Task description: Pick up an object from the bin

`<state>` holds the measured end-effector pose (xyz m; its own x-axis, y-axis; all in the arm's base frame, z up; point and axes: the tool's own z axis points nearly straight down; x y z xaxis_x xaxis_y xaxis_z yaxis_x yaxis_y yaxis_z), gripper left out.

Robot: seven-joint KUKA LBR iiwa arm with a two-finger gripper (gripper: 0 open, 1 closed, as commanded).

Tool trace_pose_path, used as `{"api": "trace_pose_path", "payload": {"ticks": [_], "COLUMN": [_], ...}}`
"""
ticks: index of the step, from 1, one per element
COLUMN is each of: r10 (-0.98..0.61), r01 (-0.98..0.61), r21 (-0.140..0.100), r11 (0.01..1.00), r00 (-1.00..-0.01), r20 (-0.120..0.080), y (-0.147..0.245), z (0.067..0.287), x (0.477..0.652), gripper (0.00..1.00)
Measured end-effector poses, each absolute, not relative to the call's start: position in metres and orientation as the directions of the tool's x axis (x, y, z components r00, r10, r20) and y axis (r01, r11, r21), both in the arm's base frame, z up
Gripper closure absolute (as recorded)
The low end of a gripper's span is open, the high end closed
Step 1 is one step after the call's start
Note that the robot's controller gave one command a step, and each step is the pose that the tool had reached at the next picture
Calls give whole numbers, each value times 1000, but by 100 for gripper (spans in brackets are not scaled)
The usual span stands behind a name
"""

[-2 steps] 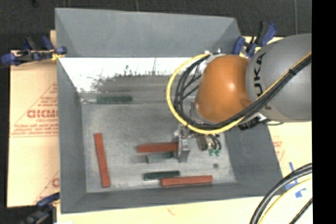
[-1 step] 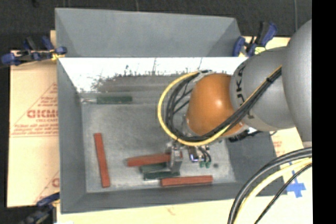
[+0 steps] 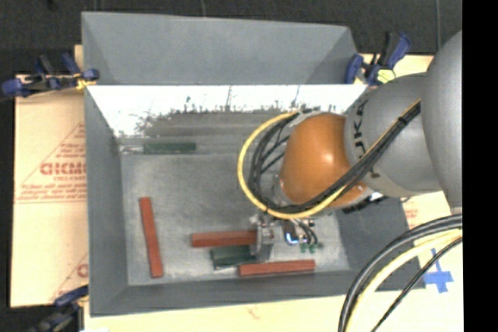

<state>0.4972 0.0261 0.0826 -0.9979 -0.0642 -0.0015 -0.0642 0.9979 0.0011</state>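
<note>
From my station, nearest the front wall of the bin [image 3: 105, 198] lies the near red stick [image 3: 276, 268], flat and running left to right. Just behind it, to the left, sits a dark green block [image 3: 232, 256], and touching that from behind is the middle red stick [image 3: 222, 239], also lying crosswise.

The jaws are low in the bin at the right end of that middle red stick, right beside the green block and just behind the near red stick. I cannot tell whether they are released or clenched, because the wrist and its cables crowd that spot. Over them hangs the orange cover [image 3: 315, 155], and the arm [image 3: 436, 136] comes in from the right.

Off to the left, well apart from this cluster, the left red stick [image 3: 150, 237] lies front to back. Farthest away, near the back wall, a dark green stick [image 3: 167, 146] lies alone.

As I read it, the approach is done: the jaws are down among the three clustered pieces, most likely at the middle red stick. Every piece I can see lies on the bin floor, so no lift is done. What is left is a confirmed grip and the raise out of the bin. My worry is that the closely packed neighbours get nudged or pinched along.
</note>
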Motion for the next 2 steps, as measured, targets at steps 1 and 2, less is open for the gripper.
{"api": "trace_pose_path", "payload": {"ticks": [1, 2], "r10": [-57, -122], "r01": [-57, -122], "r21": [-1, -2], "r11": [998, 992], "r00": [-998, -992], "r20": [-2, -8], "y": [56, 32], "z": [97, 297], "x": [498, 486], "gripper": [100, 100]}}
